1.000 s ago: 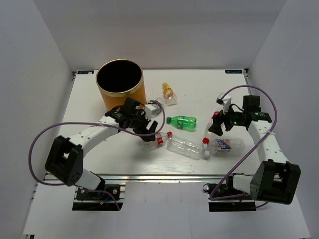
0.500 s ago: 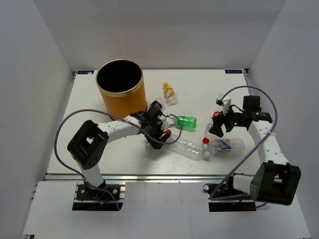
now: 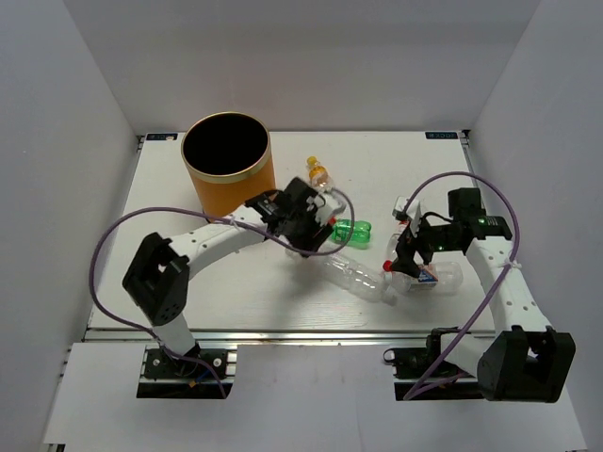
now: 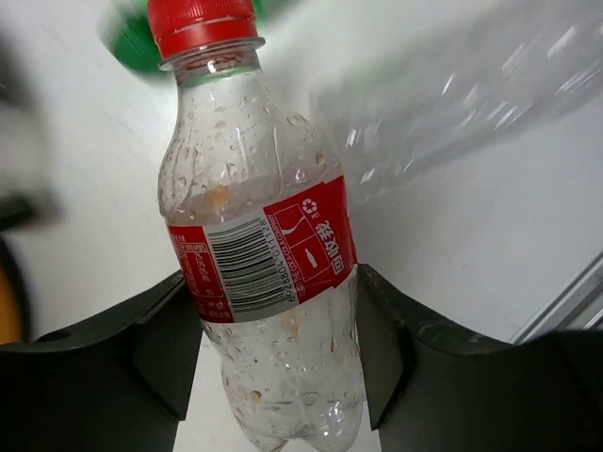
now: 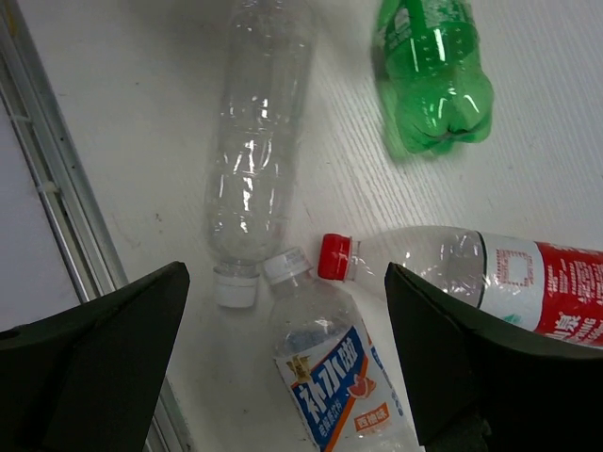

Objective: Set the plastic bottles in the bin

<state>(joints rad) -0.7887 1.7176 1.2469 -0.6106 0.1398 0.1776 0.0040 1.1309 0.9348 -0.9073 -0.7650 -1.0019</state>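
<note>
— What does the overhead show?
— The bin [image 3: 236,188] stands at the far-left corner. My left pincer [image 3: 308,234] hangs mid-worktop, and my right pincer [image 3: 407,262] is toward the right edge.
— Left wrist?
— Clenched around a red-labelled bottle [image 4: 259,254].
— Right wrist?
— Spread wide above a clear bottle [image 5: 252,141] and a blue-labelled bottle [image 5: 332,377]. A green bottle [image 5: 435,80] lies beyond them.

A robotics lab test cell, judging by plain white walls [image 3: 75,188] boxing in a white table [image 3: 188,292], aluminium rail [image 3: 283,333] along its near edge, cabled left arm [image 3: 217,235] and right arm [image 3: 506,282] bolted there.
</note>
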